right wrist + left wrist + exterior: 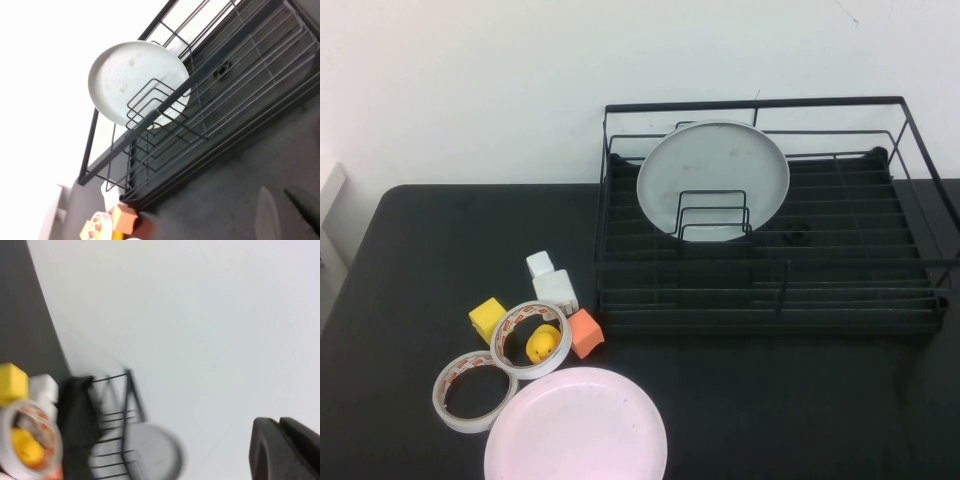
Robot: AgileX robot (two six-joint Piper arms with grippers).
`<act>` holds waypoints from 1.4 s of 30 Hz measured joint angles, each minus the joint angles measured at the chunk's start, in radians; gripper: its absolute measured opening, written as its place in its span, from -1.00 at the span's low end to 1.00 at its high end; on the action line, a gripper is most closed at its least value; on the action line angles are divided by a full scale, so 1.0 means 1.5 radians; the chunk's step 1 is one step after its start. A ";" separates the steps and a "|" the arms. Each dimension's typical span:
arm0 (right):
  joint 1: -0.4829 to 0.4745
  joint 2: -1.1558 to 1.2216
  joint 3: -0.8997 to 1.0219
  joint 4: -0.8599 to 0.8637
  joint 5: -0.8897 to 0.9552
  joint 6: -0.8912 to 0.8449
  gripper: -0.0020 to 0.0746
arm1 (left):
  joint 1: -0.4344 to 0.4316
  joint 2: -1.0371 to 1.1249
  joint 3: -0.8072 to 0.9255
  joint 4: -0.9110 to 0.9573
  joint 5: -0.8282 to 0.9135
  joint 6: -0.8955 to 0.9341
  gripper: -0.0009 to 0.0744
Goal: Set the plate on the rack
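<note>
The pale pink plate [576,425] lies flat on the black table near its front edge, left of centre. The black wire rack [770,300] stands at the back right and also shows in the right wrist view [240,70]. A grey-white plate [713,175] stands upright in its wire loops. Neither arm shows in the high view. My left gripper [280,421] is raised, faces the white wall and is shut and empty. My right gripper [282,197] hovers over bare table in front of the rack, its fingers a little apart and empty.
Left of the pink plate lie two tape rolls [473,391] [531,340], the second round a yellow duck [544,343]. A yellow cube [487,318], an orange block [585,332] and white blocks [552,285] sit behind the pink plate, left of the rack.
</note>
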 joint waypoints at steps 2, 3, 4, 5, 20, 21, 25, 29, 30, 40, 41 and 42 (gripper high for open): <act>0.000 0.000 0.000 0.000 0.002 -0.007 -0.92 | 0.000 0.000 -0.022 0.039 0.028 0.083 -0.98; 0.000 0.000 0.000 0.000 0.002 -0.010 -0.92 | 0.000 0.000 -0.040 0.068 0.045 0.137 -0.98; 0.000 0.000 0.000 0.000 0.002 -0.013 -0.92 | 0.000 0.000 -0.069 0.100 0.064 0.198 -0.98; 0.000 0.000 0.000 0.000 0.002 -0.018 -0.92 | 0.000 0.000 -0.102 0.135 0.087 0.258 -0.98; 0.000 0.000 0.000 0.002 0.021 -0.027 -0.92 | -0.015 0.392 -0.437 0.718 0.411 0.159 -0.98; 0.000 0.000 0.000 0.002 0.026 -0.027 -0.92 | -0.024 0.415 -0.444 0.732 0.418 0.152 -0.98; 0.000 0.000 0.000 0.002 0.035 -0.027 -0.92 | -0.079 0.484 -0.465 0.767 0.451 0.128 -0.92; 0.000 0.000 0.000 0.001 0.037 -0.028 -0.92 | -0.118 0.558 -0.466 0.796 0.506 0.063 -0.64; 0.000 0.000 0.000 0.001 0.037 -0.028 -0.92 | -0.124 0.581 -0.466 0.801 0.517 0.049 -0.54; 0.000 0.000 0.000 0.001 0.037 -0.028 -0.92 | -0.154 0.813 -0.466 0.788 0.465 -0.007 0.20; 0.000 0.000 0.000 0.001 0.037 -0.029 -0.92 | -0.154 0.832 -0.466 0.787 0.457 -0.008 0.20; 0.000 0.000 0.000 0.001 0.037 -0.029 -0.92 | -0.154 0.855 -0.466 0.786 0.448 -0.010 0.20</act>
